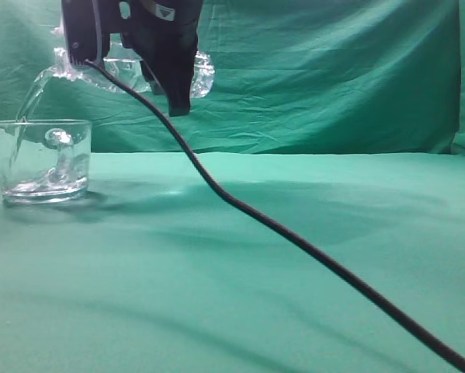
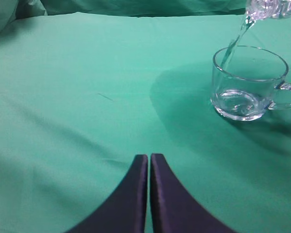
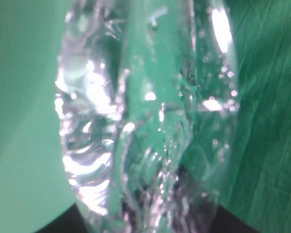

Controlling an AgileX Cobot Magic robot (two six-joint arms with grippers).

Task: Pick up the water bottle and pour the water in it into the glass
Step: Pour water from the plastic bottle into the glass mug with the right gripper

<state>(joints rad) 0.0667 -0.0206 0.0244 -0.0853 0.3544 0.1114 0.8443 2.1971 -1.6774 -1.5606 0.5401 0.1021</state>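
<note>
Pouring right now: we see the right tool (image 1: pixel 131 58) up high at the top left of the exterior view, clamped around the water bottle (image 1: pixel 201 76), which it holds tipped over on its side, neck toward the left. A thin stream of the water (image 1: pixel 29 105) arcs down from the neck and lands inside the glass (image 1: pixel 39 159). We see the glass standing upright on the green surface (image 1: pixel 294 272) at the far left, directly below the bottle's mouth, with a shallow pool gathered at its bottom. A black cable (image 1: pixel 294 237) trails from the right arm across the surface to the lower right corner.

From the left wrist view we catch the same stream (image 2: pixel 235 43) dropping past the rim of the glass (image 2: pixel 249 82), handle pointing right. Our left tool (image 2: pixel 149 194) hovers high over the cloth, well apart from the glass, jaws pressed together with nothing between them.

Up close in the right wrist view, the bottle (image 3: pixel 145 121) fills nearly everything, its clear ribbed wall glinting with droplets and bubbles.
</note>
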